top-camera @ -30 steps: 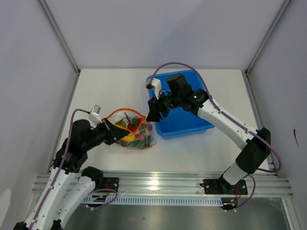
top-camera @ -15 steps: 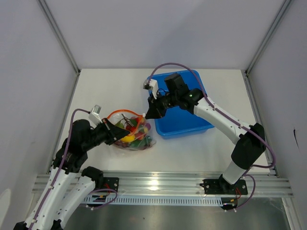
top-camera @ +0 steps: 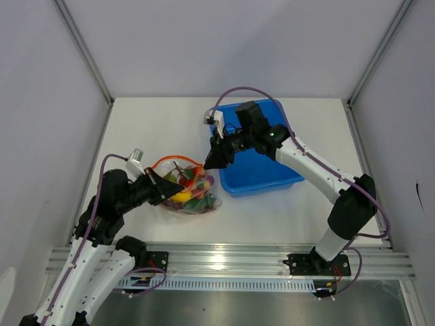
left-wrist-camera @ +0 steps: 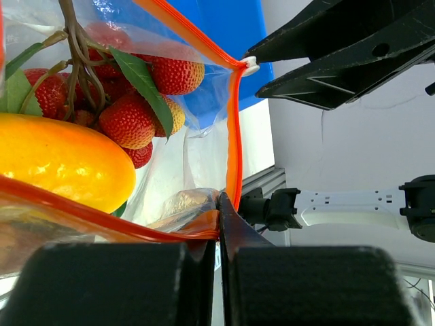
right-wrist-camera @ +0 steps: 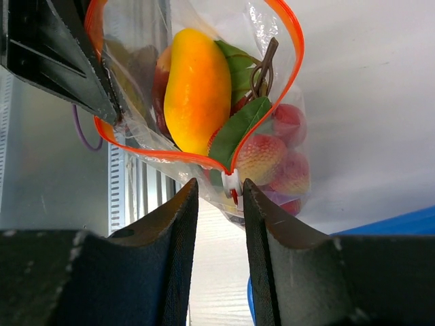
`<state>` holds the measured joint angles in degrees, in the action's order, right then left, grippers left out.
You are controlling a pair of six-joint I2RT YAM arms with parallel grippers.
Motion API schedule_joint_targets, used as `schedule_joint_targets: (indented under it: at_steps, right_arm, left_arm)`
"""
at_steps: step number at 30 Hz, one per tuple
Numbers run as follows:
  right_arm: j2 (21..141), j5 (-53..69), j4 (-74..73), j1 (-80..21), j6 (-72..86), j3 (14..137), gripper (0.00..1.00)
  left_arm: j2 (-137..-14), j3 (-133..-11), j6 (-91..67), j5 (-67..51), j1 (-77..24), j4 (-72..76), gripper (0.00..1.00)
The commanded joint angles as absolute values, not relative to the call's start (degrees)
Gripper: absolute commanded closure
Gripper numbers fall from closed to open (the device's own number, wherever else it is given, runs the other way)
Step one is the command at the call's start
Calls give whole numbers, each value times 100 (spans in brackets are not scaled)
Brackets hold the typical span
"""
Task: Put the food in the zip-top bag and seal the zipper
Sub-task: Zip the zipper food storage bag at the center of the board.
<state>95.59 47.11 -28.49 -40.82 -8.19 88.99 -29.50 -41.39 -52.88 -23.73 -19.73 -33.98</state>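
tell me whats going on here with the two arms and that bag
The left gripper is clamped partway along one side of the zip-top bag's mouth. The food is already inside: an orange-yellow piece and small red fruits show through the plastic. The right gripper is open, straddling the white slider at one end of the zipper, which gapes wide, not yet sealed.

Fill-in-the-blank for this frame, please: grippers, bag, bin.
1. The left gripper is ___ on the edge of the bag.
2. The right gripper is ___, its fingers flanking the white slider.
3. The yellow fruit lies ___ the bag.
4. The colour of the bin is ___.
Missing words: shut; open; inside; blue.
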Motion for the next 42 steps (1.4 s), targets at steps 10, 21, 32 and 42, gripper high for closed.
schedule_joint_targets:
  at_steps: [10, 21, 32, 42]
  right_arm:
    - [9773, 5230, -2593, -4025, -923, 8974, 68]
    - [9835, 4808, -2663, -4139, -1028, 8974, 76]
    - [9905, 4720, -2689, -4219, -1037, 8991, 100]
    - [9344, 4140, -2787, -4500, -642, 8895, 100]
  left_arm:
    - [-2962, -4456, -5177, -2505, -1925, -3190, 99]
    - [-2944, -4447, -5177, -2514, -1925, -3208, 99]
    - [-2936, -4395, -5150, -2487, -1925, -3199, 99]
    - [-2804, -4430, -4466, -1768, -1925, -3541, 99]
